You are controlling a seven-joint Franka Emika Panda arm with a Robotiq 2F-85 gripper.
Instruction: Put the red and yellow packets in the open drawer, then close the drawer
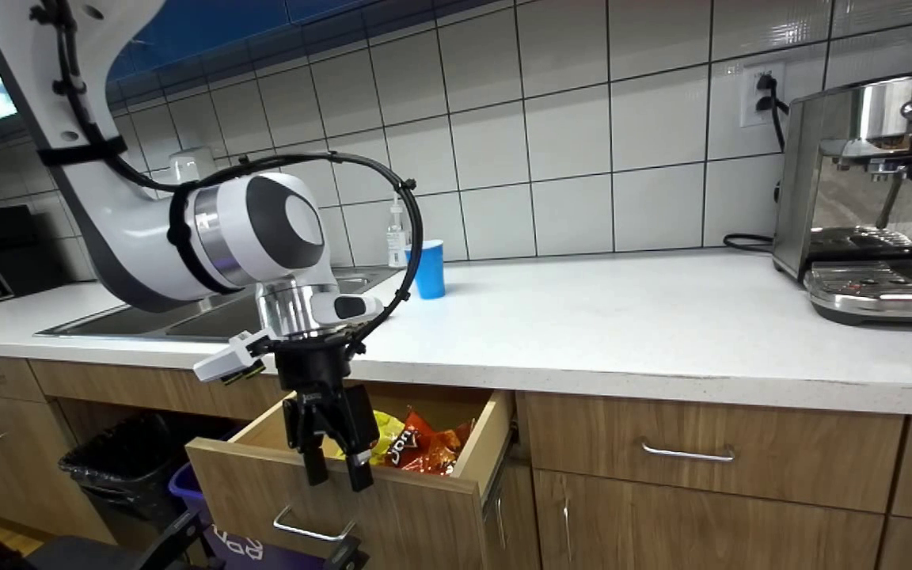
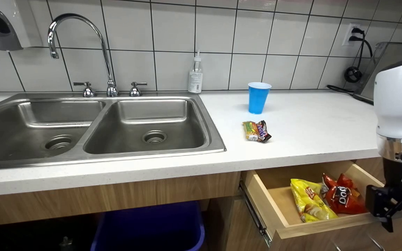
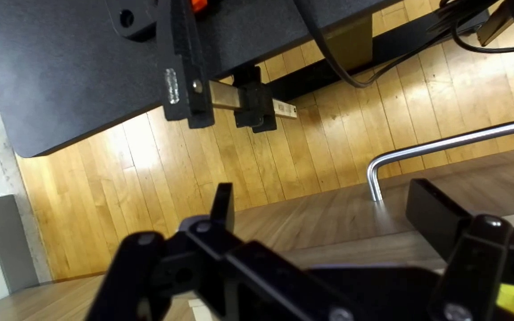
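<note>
1) Red packet [image 2: 344, 197] and yellow packet [image 2: 310, 202] lay in the drawer [image 1: 416, 518]
2) End effector [image 1: 338, 473] gaped empty by the drawer's front
3) Closing seemed in hand, likely calling for an inward push

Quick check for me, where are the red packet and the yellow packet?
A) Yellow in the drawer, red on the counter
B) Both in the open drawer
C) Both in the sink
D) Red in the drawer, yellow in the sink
B, since the yellow packet and red packet lie inside the drawer.
</note>
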